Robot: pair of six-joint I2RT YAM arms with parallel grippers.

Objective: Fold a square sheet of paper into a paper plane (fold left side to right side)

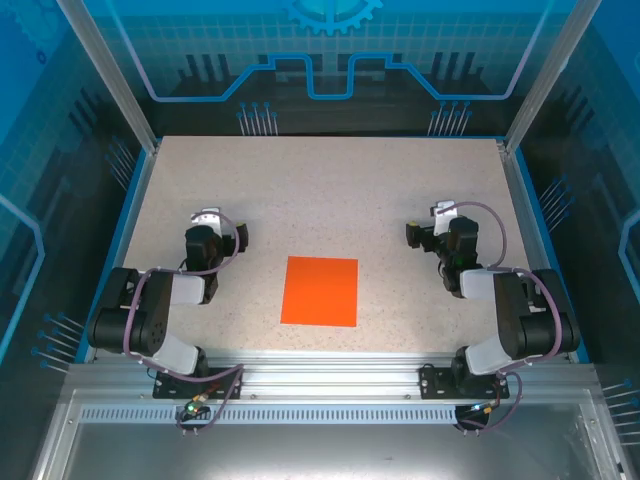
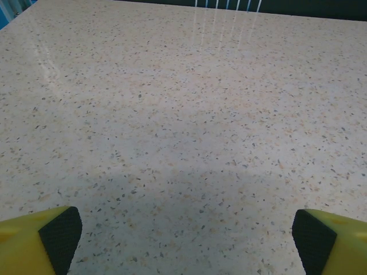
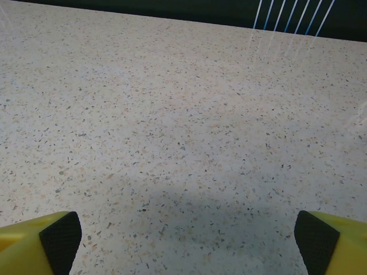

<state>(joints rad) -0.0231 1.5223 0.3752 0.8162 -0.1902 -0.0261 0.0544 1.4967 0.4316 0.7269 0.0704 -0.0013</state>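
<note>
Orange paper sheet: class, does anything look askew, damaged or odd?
Nothing stands out. The square sheet of paper lies flat and uncreased on the speckled table, between the open left gripper and open right gripper.

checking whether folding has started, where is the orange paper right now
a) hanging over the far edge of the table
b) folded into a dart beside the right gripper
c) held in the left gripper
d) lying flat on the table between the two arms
d: the square sheet of paper lies flat and unfolded on the table, with the left gripper and right gripper open over bare tabletop.
</note>
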